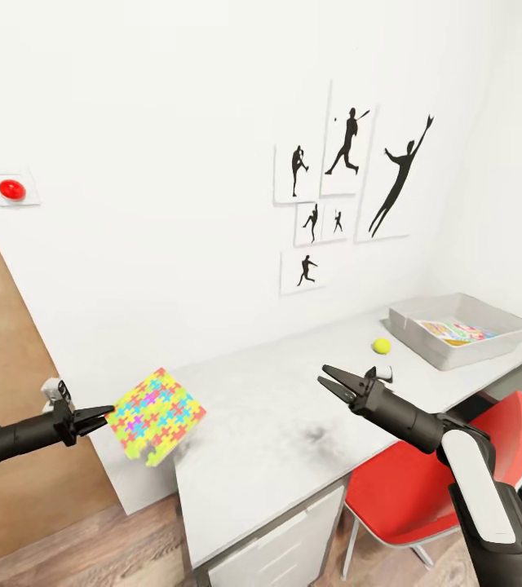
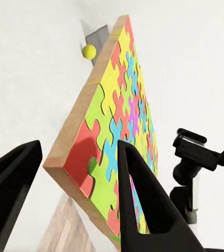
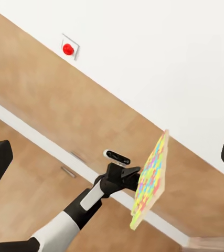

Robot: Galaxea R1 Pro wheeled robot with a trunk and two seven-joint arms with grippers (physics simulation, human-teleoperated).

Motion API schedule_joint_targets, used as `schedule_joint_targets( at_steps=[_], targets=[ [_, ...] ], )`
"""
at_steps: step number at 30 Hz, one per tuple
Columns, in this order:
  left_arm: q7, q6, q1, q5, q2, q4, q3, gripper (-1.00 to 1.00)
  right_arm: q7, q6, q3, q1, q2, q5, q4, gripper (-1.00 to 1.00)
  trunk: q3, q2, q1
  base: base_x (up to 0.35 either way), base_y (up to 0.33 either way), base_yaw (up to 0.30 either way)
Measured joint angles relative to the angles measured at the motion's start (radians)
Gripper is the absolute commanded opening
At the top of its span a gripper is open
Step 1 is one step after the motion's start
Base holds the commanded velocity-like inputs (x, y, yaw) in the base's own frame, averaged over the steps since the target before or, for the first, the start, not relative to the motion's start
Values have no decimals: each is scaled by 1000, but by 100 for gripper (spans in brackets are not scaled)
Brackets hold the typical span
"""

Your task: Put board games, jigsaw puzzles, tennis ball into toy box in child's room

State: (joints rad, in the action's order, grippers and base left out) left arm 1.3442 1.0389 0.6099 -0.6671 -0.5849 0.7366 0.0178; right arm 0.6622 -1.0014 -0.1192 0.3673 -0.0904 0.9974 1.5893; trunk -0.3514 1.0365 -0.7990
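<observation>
The left gripper (image 1: pixel 104 416) is pinching a jigsaw puzzle (image 1: pixel 157 415) by its edge — tilting, it could slip before reaching the far-right toy box (image 1: pixel 489 346); the right gripper (image 1: pixel 332 383) is hanging open, empty.

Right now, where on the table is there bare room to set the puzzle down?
The table is bare from its near left corner to the tennis ball. The far right end is crowded: the toy box sits there, a game box inside. The right gripper hovers mid-table.
</observation>
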Motion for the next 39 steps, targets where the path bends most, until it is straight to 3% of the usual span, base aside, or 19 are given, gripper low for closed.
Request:
schedule_joint_targets(
  at_steps=[10,19,39],
  targets=[
    [1,0,0,0,1,0,0,-100,-31,2,1,0,1,-1,0,100,31,-70,38,-1,0,0],
    [-1,-1,0,2,0,-3,0,-100,-180,4,-4,1,-1,5,3,100,60,-133,73,0,0,0],
    [-1,0,0,2,-2,-3,0,-100,-155,-2,-1,0,-2,13,2,100,122,-273,150,0,0,0]
  ],
)
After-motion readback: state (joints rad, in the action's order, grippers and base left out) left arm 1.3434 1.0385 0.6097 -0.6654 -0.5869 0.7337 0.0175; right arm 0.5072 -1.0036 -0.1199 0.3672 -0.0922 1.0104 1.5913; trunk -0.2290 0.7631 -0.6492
